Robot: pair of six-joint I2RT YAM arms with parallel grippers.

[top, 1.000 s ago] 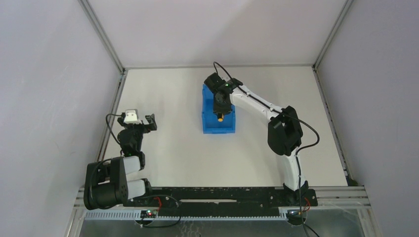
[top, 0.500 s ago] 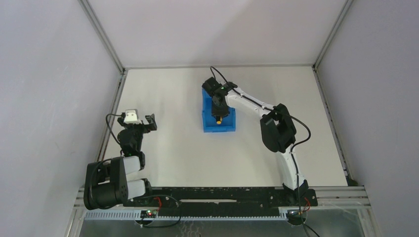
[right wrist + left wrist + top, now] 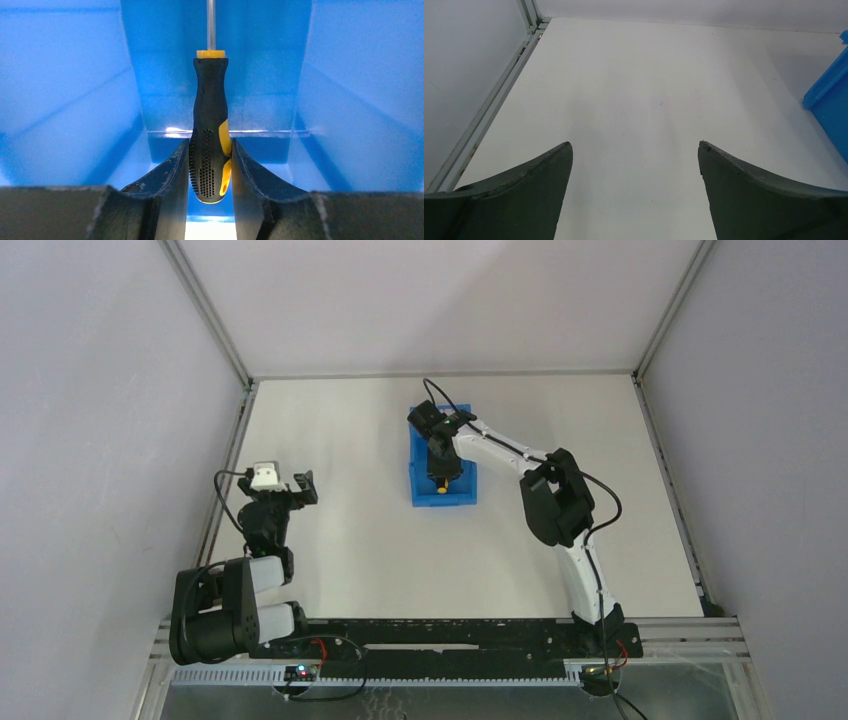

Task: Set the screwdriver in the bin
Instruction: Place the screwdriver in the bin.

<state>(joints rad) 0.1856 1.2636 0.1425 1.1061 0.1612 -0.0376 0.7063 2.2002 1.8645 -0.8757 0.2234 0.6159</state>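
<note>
Right gripper (image 3: 210,155) clamps screwdriver (image 3: 210,110) by its dimpled black-and-yellow handle, thin metal shaft pointing away, inside glossy blue plastic bin (image 3: 65,100), mid-bench toward far edge. Left gripper (image 3: 635,150) wide apart, empty, near left edge.

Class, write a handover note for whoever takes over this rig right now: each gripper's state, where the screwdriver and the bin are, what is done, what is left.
Left gripper: open, empty, over the table, off to the left of the bin.
Right gripper: shut on the screwdriver by its handle, down between the bin's walls.
Screwdriver: held, shaft pointing at the bin's far wall; whether it touches the floor cannot be told.
Done: screwdriver grasped and brought inside the bin.
Left: open the right gripper to release it, then lift clear.
</note>
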